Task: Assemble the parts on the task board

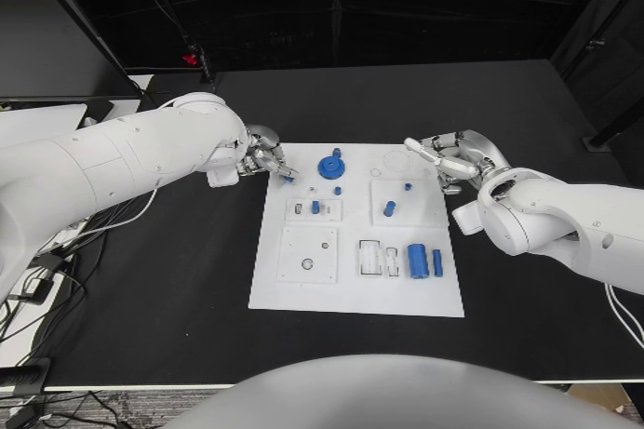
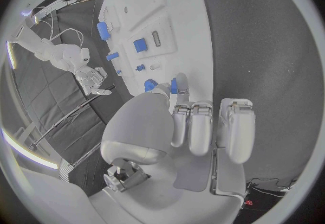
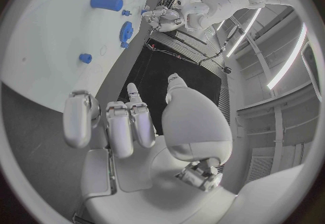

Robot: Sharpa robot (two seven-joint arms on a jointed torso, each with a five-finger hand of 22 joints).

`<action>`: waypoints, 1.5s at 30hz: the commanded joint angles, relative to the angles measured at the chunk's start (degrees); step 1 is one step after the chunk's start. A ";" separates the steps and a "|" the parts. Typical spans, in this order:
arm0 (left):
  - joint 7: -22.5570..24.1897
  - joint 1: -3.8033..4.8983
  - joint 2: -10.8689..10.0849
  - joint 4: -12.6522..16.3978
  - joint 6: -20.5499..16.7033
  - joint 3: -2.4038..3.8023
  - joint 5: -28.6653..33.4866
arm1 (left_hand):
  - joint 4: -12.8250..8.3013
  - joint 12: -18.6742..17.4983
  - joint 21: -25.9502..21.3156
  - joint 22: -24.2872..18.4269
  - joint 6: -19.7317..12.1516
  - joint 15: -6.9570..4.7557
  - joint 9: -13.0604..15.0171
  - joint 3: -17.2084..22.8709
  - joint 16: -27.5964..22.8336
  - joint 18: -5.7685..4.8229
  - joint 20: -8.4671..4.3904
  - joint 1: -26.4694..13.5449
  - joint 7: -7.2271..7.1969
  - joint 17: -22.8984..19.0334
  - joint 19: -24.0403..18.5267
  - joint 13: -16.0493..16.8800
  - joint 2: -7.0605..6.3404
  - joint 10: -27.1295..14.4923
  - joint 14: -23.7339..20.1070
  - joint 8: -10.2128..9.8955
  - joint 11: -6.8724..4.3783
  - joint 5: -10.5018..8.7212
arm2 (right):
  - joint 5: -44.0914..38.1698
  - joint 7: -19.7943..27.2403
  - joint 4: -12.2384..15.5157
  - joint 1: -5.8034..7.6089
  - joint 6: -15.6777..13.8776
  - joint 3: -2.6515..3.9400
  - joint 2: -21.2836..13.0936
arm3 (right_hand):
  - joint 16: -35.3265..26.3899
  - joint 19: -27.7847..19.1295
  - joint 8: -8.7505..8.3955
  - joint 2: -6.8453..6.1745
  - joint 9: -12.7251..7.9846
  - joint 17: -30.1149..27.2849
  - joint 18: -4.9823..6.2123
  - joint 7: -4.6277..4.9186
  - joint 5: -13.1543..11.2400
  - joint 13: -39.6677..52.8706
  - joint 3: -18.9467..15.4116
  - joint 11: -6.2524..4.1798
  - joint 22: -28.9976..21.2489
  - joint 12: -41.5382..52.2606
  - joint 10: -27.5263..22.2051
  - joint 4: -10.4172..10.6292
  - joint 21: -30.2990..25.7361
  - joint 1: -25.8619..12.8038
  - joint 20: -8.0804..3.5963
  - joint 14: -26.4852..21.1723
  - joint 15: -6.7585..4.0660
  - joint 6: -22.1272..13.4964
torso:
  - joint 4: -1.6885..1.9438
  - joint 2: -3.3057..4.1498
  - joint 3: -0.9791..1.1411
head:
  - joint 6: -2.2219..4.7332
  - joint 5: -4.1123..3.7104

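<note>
Left hand [image 1: 258, 159] is seen at the far left corner of the white board [image 1: 269, 294], its fingers drawn together around a small blue piece [image 1: 286, 177] that is pinched at the fingertips just over the board's edge, presumably so that it can be carried to a seat further in. Beside it, near the far edge, a blue gear [image 1: 330, 167] is stood on the board, and a short blue peg [image 1: 315, 207] is set in a small raised plate nearer the middle. Toward the right edge, another blue peg [image 1: 389, 207] stands on a square plate, and two blue cylinders [image 1: 418, 261] are laid side by side near the near right corner, probably waiting their turn. At the far right corner the right hand [image 1: 449, 159] is held just off the board with its fingers loosely spread and nothing in them, seemingly kept clear of the work. The pinch itself is better shown in the left wrist view, where blue is glimpsed between the fingertips [image 2: 180, 109] above the board [image 2: 169, 12]; the right wrist view shows the bare fingers [image 3: 122, 126] of that hand, which the head view leaves less certain.
</note>
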 commanded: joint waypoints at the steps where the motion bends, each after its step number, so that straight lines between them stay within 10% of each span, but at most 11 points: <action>1: 0.36 0.59 -0.97 1.66 -2.68 0.06 -0.11 | 0.01 -0.10 0.18 15.09 0.20 -0.32 0.09 0.37 0.05 -0.82 0.24 6.72 -0.12 15.10 5.98 14.88 5.96 6.15 5.81 -0.12 -0.22 0.35 | -0.02 0.21 0.09 0.05 -0.36 0.02 -0.04 | 0.14 -0.28 -0.19 0.61 -0.03 15.06 1.13 0.33 0.20 13.32 -0.34 -0.06 10.63 -0.15 3.89 -0.07 -0.33 -0.05 0.16 5.95 -0.18 0.32 | 0.01 -0.02 0.03 | -0.01 0.02; 11: -3.97 2.92 -6.01 10.39 -2.16 0.06 0.19 | 0.06 -0.10 0.18 15.09 0.39 -0.34 0.14 0.74 0.05 -0.82 0.28 6.71 -0.12 15.10 5.98 14.88 5.83 6.15 5.81 -0.08 -0.21 0.50 | -0.02 0.23 0.11 0.05 -0.54 0.02 -0.03 | 0.14 -0.32 -0.19 0.64 -0.03 15.06 1.14 0.33 0.19 13.29 -0.36 -0.06 10.62 -0.17 3.86 -0.07 -0.37 -0.05 0.17 5.95 -0.18 0.33 | 0.03 -0.05 0.08 | -0.01 0.39; 21: -9.32 3.49 -9.68 17.70 -1.61 0.05 0.25 | 0.08 -0.10 0.18 15.09 0.57 -0.37 0.17 1.11 0.05 -0.82 0.33 6.65 -0.12 15.10 5.98 14.88 5.69 6.15 5.81 -0.06 -0.22 0.71 | -0.01 0.29 0.13 0.05 -0.64 0.02 -0.07 | 0.14 -0.30 -0.19 0.66 -0.02 15.06 1.14 0.34 0.20 13.30 -0.37 -0.06 10.62 -0.16 3.87 -0.06 -0.35 -0.07 0.17 5.95 -0.17 0.34 | 0.04 -0.03 0.04 | -0.01 0.30; 45: -15.44 2.91 -9.55 22.88 -2.70 0.03 0.27 | 0.07 -0.10 0.18 15.09 0.74 -0.38 0.18 2.42 0.05 -0.82 0.46 6.43 -0.13 15.10 5.98 14.88 5.17 6.15 5.81 -0.26 -0.25 1.52 | -0.01 0.50 0.15 0.05 -0.54 0.02 0.03 | 0.14 -0.32 -0.18 0.72 -0.02 15.06 1.15 0.34 0.21 13.30 -0.42 -0.05 10.61 -0.17 3.86 -0.05 -0.39 -0.13 0.18 5.95 -0.16 0.36 | -0.04 0.01 -0.04 | -0.01 0.58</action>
